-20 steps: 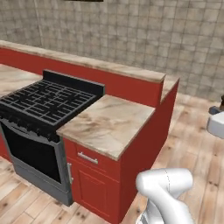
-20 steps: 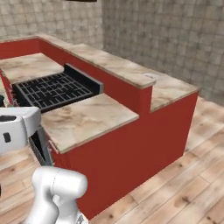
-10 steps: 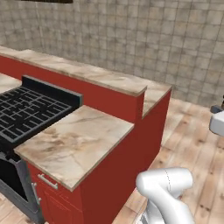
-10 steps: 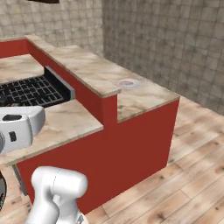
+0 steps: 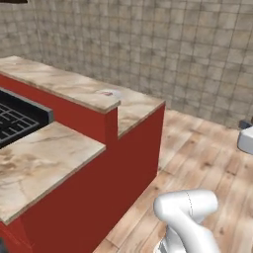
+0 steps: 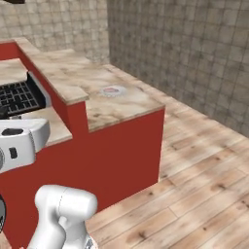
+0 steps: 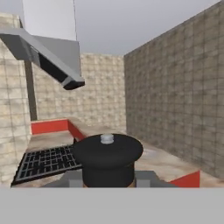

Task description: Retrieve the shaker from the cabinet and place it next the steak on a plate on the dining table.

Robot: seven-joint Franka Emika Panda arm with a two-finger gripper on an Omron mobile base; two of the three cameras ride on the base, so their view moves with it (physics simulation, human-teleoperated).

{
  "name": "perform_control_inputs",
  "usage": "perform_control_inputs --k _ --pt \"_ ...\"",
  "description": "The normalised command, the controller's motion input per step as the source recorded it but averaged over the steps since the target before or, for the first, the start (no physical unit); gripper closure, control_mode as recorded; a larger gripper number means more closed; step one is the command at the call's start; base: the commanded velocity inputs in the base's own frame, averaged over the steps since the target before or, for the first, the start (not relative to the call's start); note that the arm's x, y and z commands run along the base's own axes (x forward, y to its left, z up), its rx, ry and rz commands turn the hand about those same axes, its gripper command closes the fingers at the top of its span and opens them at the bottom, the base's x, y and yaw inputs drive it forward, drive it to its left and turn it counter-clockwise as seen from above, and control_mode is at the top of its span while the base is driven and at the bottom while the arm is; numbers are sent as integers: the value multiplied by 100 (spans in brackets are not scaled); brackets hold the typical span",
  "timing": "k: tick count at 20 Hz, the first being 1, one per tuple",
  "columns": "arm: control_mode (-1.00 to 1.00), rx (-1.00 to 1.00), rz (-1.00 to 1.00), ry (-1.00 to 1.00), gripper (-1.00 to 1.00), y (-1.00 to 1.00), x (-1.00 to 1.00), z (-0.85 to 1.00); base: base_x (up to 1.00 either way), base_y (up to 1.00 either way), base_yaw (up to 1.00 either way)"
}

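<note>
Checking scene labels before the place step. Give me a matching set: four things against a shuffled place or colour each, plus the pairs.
Things:
1. plate
2. stove
3. shaker
4. floor

Place or colour:
A. light wood planks
B. on the raised marble top
C. black grate
D. dark cap, right in front of the hand camera

Pairs: 1-B, 2-C, 3-D, 4-A
</note>
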Motion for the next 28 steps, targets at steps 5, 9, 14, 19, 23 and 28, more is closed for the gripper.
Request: perform_control_inputs --k 5,9,14,19,23,28 --pt "100 0 0 0 100 0 0 0 0 -100 13" --pt "100 0 0 0 100 0 0 0 8 -100 22" --pt "100 0 0 0 100 0 0 0 28 -100 43" --pt "100 0 0 0 100 0 0 0 46 -96 52" --pt "100 0 0 0 100 0 0 0 44 -100 42" --pt "100 0 0 0 100 0 0 0 52 -100 34"
